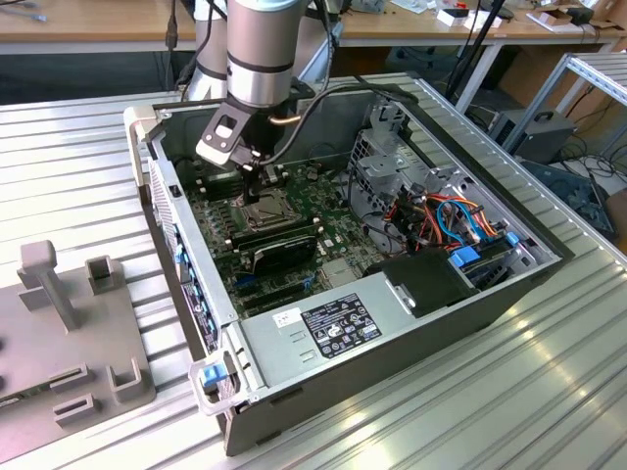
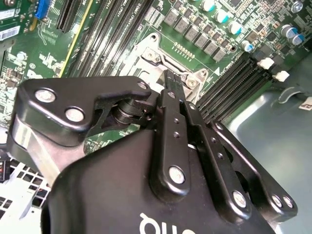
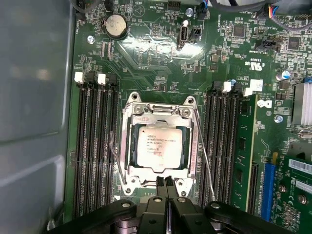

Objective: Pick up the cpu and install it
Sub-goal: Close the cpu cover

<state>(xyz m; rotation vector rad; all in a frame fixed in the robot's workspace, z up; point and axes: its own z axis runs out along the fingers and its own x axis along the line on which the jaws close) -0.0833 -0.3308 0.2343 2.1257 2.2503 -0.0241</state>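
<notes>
First wrist view: the black two-fingered pincer [image 3: 166, 187] has its fingertips pressed together with nothing between them, closed on empty air. It hangs just beside one edge of the bright metal socket frame [image 3: 191, 146]. Inside that frame lies the cpu [image 3: 158, 147], a small flat square chip with a dull silver-grey top. It sits level and square to the opening, apart from the pincer.

In the second wrist view the pincer [image 2: 169, 80] shows the same closed stance, its tips low over the frame's corner on the green motherboard [image 2: 195, 29].

In the exterior view the pincer [image 1: 257, 186] sits upper left of centre, reaching down into the open dark-grey computer case [image 1: 411, 362], which lies on the ribbed metal desk [image 1: 549, 401].

Judging by this, the pick-up and the placing look done — the chip is already in its socket and released. A thin wire lever [image 3: 204, 161] runs along the frame between it and the black memory slots [image 3: 222, 146]. Whether it is latched I cannot tell, so the clamping alone may be unfinished.
</notes>
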